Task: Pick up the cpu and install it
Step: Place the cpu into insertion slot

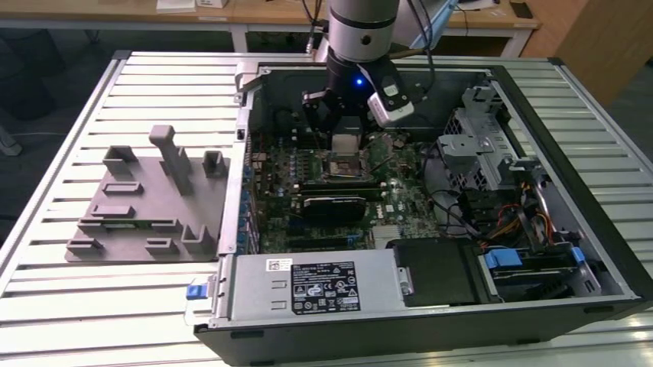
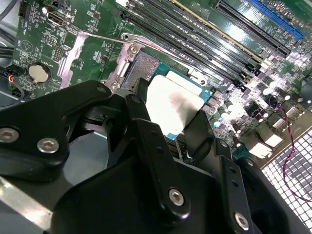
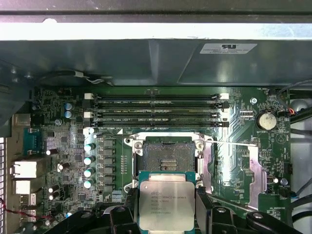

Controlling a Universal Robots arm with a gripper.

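Observation:
My gripper (image 1: pixel 347 131) is shut on the cpu (image 1: pixel 348 143), a small square chip with a silver-grey metal top. It hangs inside the open computer case, just above the black socket (image 1: pixel 345 164) on the green motherboard. In the first wrist view the cpu (image 3: pixel 165 202) sits between two black fingers (image 3: pixel 204 209), and the open socket (image 3: pixel 168 156) with its metal frame lies a short way beyond it. The second wrist view shows the cpu (image 2: pixel 175 105) tilted over the socket (image 2: pixel 139 66), with a finger (image 2: pixel 146 131) on each side.
The case (image 1: pixel 571 252) lies open on a slatted white table. A grey tray (image 1: pixel 143 206) with raised holders stands at the exterior view's left. Four memory slots (image 3: pixel 156 109) run beyond the socket. A power supply (image 1: pixel 306 287) and a drive cage (image 1: pixel 490 145) crowd the case edges.

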